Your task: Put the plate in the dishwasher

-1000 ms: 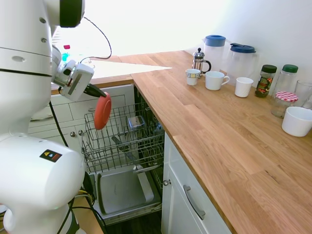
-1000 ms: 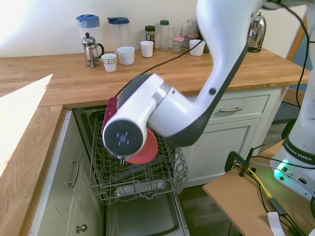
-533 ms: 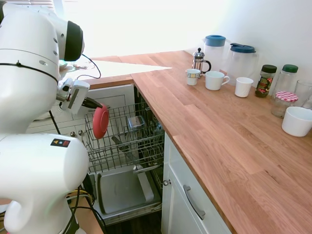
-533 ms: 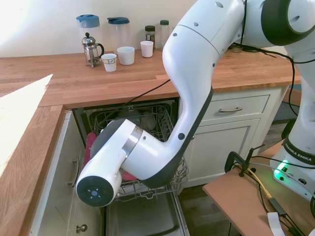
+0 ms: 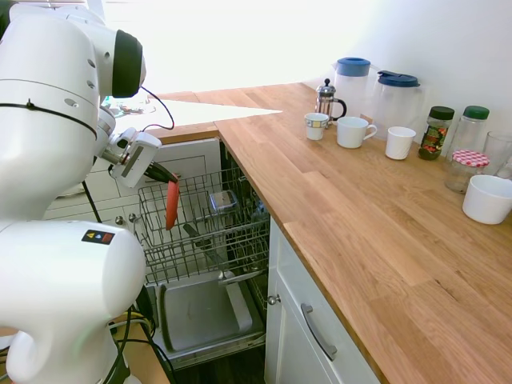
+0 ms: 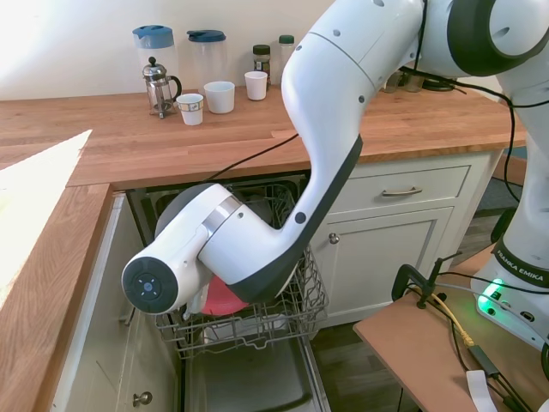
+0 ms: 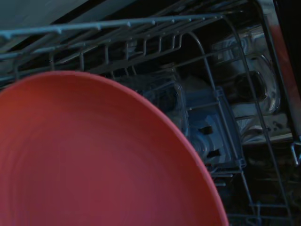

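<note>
Jaws (image 5: 164,174) pinching coral plate (image 5: 171,204) edge-on over dishwasher rack (image 5: 210,232). "FRANKA EMIKA" showing on arm base. French press (image 5: 326,98), mugs sitting on worktop (image 5: 360,208).

The gripper (image 5: 166,175) clamps the top edge of the plate (image 5: 171,205), which hangs upright and edge-on over the wire rack (image 5: 210,228) of the open dishwasher (image 5: 204,316). On the wooden counter (image 5: 336,208) stand mugs (image 5: 354,132), two jugs (image 5: 376,92) and a white bowl (image 5: 487,198).
</note>
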Available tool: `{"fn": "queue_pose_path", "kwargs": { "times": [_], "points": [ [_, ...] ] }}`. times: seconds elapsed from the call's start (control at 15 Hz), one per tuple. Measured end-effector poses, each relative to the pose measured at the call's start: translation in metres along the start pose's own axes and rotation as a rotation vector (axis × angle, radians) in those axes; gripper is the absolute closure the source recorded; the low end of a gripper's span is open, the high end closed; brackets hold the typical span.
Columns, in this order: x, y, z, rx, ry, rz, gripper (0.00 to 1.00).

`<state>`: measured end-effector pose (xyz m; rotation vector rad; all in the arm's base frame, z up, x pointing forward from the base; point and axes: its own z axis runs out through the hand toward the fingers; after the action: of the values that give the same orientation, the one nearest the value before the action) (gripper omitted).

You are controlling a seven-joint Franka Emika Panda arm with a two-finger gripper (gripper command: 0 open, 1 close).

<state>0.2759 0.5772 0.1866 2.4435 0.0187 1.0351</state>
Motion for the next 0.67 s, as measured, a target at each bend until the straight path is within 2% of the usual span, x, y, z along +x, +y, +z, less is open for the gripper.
{"fn": "queue_pose_path", "kwargs": {
  "times": [0.33, 0.53, 0.67],
  "points": [
    [-0.005, 0.001, -0.007, 0.006, -0.039, -0.005, 0.00],
    [-0.015, -0.005, -0.008, 0.060, -0.117, -0.001, 0.00],
    [-0.020, -0.006, 0.007, 0.078, -0.159, -0.002, 0.00]
  ]
}}
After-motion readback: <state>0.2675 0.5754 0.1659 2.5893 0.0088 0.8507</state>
